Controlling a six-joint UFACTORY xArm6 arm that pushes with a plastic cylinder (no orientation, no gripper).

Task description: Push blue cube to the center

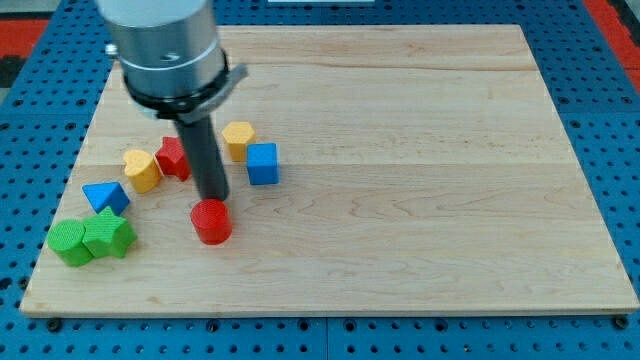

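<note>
The blue cube (263,163) sits on the wooden board (420,190) left of the middle. A yellow block (238,139) touches it at its upper left. My tip (214,197) is down on the board, left of and a little below the blue cube, a short gap apart. A red cylinder (211,221) lies right under the tip. A red block (174,158) is partly hidden behind the rod.
A yellow heart-like block (142,170) and a blue triangle (105,196) lie further left. Two green blocks (68,243) (109,234) sit near the bottom left corner. A blue pegboard (600,60) surrounds the board.
</note>
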